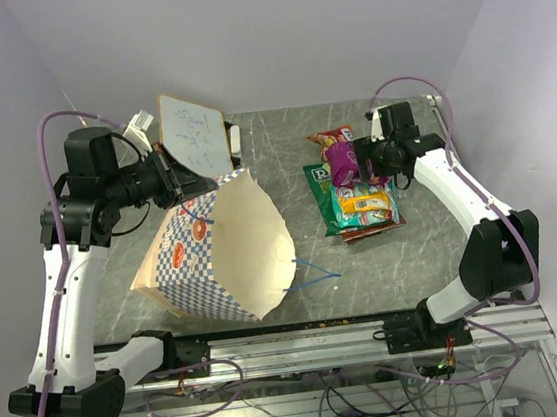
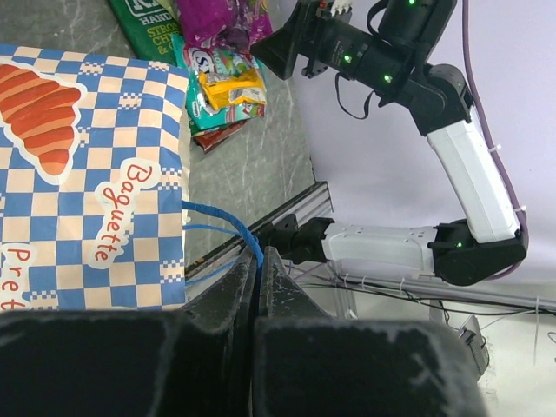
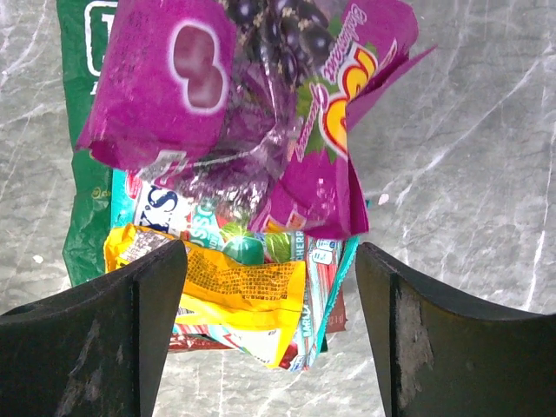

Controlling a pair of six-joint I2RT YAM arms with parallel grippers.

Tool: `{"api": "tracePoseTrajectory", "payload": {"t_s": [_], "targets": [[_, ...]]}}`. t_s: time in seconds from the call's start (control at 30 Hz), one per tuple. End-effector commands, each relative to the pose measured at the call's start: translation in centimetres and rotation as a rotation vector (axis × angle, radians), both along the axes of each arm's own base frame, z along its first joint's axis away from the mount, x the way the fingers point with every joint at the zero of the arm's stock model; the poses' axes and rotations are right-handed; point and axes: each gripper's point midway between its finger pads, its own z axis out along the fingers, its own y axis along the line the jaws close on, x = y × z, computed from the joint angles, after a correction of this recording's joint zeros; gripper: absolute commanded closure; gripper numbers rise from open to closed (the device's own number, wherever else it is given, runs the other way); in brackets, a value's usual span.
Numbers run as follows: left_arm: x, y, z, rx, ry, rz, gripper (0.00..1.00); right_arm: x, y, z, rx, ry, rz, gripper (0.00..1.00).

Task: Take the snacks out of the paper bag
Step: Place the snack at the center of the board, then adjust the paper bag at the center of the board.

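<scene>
Cream-lined paper bag (image 1: 247, 237), blue-and-white checked outside with red-orange emblems. It lies on its side on the grey stone-patterned table (image 1: 281, 138), mouth gaping toward the snacks. The left gripper (image 1: 181, 187) sits at the bag's far rim. One blue cord handle (image 1: 314, 270) trails on the table, well away from that gripper. The snacks (image 1: 358, 199) form an overlapping heap outside the bag and apart from it, directly ahead of and beneath the right gripper (image 1: 368, 156). A scribbled white board (image 1: 195, 135) leans just behind the left gripper.

Left wrist view: the fingers (image 2: 217, 304) are pressed together with no gap. A second blue cord (image 2: 230, 221) runs from the bag's edge into the seam between them, apparently pinched there. The checked bag wall, with a croissant picture and "Baguette" lettering, fills the space ahead to one side. The snack heap lies far ahead beyond the bag, below the right arm (image 2: 473, 174).

Right wrist view: the fingers (image 3: 95, 339) are spread wide and hold nothing.
- Magenta-purple packet (image 3: 226, 104): crumpled, uppermost, farthest ahead.
- Yellow packet (image 3: 226, 282): nearest, between the fingertips.
- Green packet (image 3: 82, 200): underneath, toward one finger.
- Teal and red-brown edges show at the bottom of the heap.
</scene>
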Motion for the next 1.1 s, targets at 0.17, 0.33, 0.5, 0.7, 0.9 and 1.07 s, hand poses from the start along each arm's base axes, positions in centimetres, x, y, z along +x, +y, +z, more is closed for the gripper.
{"api": "tracePoseTrajectory", "payload": {"t_s": [0.17, 0.33, 0.5, 0.7, 0.9, 1.07], "targets": [[0.4, 0.1, 0.5, 0.011, -0.04, 0.011, 0.93, 0.7, 0.5, 4.1, 0.04, -0.105, 0.029, 0.21], [1.3, 0.4, 0.4, 0.051, -0.06, 0.023, 0.93, -1.5, 8.0, 6.6, 0.386, -0.132, 0.18, 0.17], [2.4, 0.4, 1.1, 0.071, -0.105, 0.015, 0.93, -7.3, 18.3, 6.0, 0.574, -0.058, 0.419, 0.16], [4.4, 0.3, 2.5, 0.1, -0.214, -0.003, 0.93, -12.5, 23.6, 4.8, 0.737, 0.005, 0.505, 0.21], [6.7, -1.0, 5.5, 0.076, -0.351, -0.065, 0.93, -17.1, 27.0, 3.0, 0.814, 0.083, 0.576, 0.42], [6.3, -2.3, 6.6, 0.103, -0.424, -0.129, 0.93, -20.1, 29.2, 2.2, 0.786, 0.06, 0.658, 0.57]]}}
